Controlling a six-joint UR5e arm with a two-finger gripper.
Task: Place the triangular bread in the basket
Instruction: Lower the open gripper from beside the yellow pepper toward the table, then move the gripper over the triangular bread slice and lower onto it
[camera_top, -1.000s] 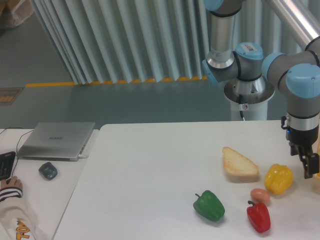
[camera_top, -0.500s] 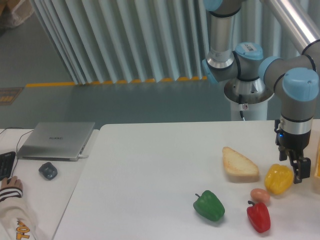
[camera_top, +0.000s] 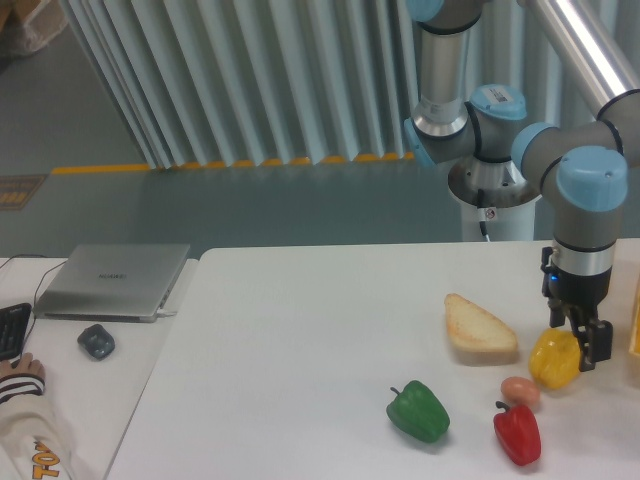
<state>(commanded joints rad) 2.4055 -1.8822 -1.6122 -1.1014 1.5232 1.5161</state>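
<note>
Triangular bread (camera_top: 480, 329): wedge-shaped slice, pale cream face, golden-tan crust along the lower edge, matte and porous in look; lies flat on the white table (camera_top: 300, 350), right of centre, untouched. Task status, judged: not begun in effect, as the slice is neither grasped nor lifted, and both pickup and carry remain. Basket (camera_top: 634, 335): only a thin yellow-orange strip at the right edge of view, straight-sided; well apart from the bread. Gripper (camera_top: 580, 345): dark, two-fingered, pointing down right of the bread, directly over or just behind the yellow bell pepper (camera_top: 555, 360); holds nothing, but whether its fingers are spread or closed cannot be told from this angle. Neighbouring items: yellow pepper, glossy and lobed; small pinkish-tan egg-like lump (camera_top: 520, 391), smooth; red bell pepper (camera_top: 517, 433) and green bell pepper (camera_top: 418, 412), both shiny with stems. Far left: closed silver laptop (camera_top: 112, 281), dark mouse (camera_top: 96, 341).
</note>
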